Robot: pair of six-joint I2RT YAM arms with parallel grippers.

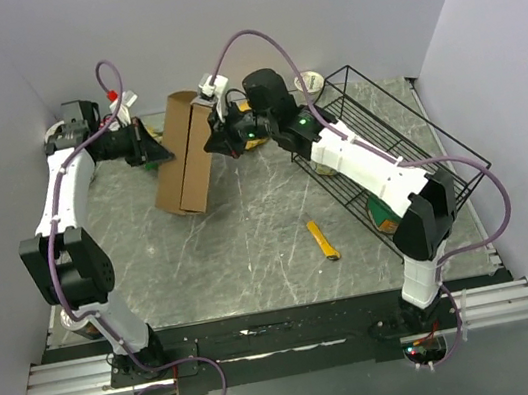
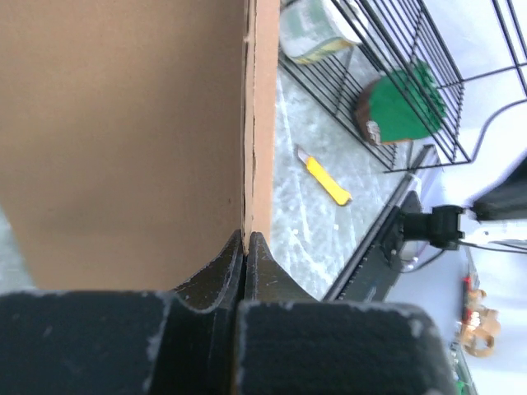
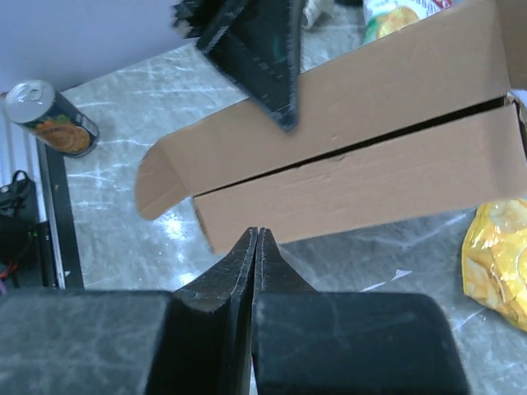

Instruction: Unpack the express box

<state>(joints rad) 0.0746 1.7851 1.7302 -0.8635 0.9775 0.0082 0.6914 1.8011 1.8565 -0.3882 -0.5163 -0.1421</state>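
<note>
Flanking express box edges, both jaws closed

**Cardboard Box Held in the Air Between Two Arms**

In the upper middle of the frame, a flat brown cardboard express box was held tilted in the air above the grey marbled table, its seam facing up. The left gripper met its left face, and the right gripper sat at its right face. A black wire basket filled the right side, with a green-and-brown item in its near end. A yellow utility knife lay at lower centre, just left of the basket and well apart from the box.
</note>
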